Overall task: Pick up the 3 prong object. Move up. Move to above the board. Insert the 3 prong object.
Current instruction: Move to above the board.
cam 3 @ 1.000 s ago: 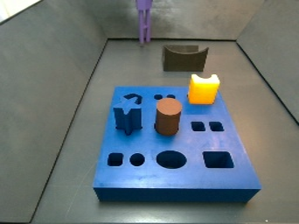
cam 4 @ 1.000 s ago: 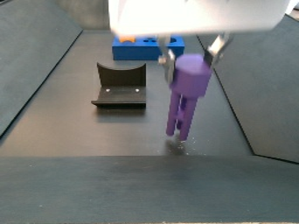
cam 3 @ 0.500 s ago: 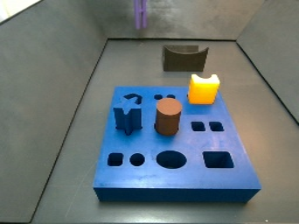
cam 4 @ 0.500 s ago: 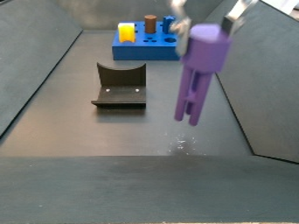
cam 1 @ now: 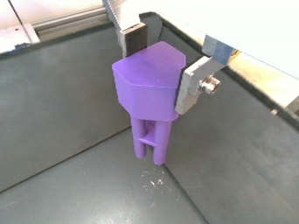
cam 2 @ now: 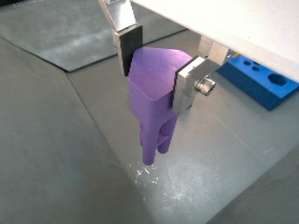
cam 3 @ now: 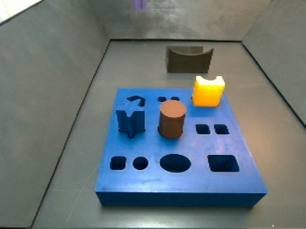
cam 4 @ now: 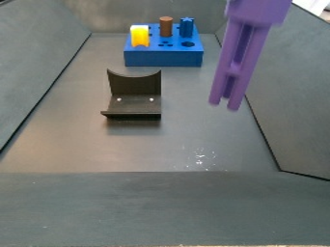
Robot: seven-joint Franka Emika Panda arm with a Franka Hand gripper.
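Observation:
The 3 prong object (cam 1: pixel 149 92) is a long purple piece that hangs prongs down above the grey floor. My gripper (cam 1: pixel 163 63) is shut on its thick upper end, with one silver finger (cam 1: pixel 135 38) on each side. Both wrist views show this grip (cam 2: pixel 160 68). In a side view the 3 prong object (cam 4: pixel 245 48) hangs high, well clear of the floor, and the gripper is cut off above the frame. Only its tip (cam 3: pixel 141 4) shows in the other side view. The bright-blue board (cam 3: pixel 149 175) lies flat some way off and also shows in a side view (cam 4: pixel 149 56).
On the board stand a brown cylinder (cam 3: pixel 171 119), a dark blue notched block (cam 3: pixel 131 119) and a yellow block (cam 3: pixel 209 89). The dark fixture (cam 4: pixel 133 95) stands on the floor between the board and the held piece. Sloping grey walls enclose the floor.
The gripper has risen with the 3 prong object. Its prongs have lifted off the floor and it has almost left the top of one side view.

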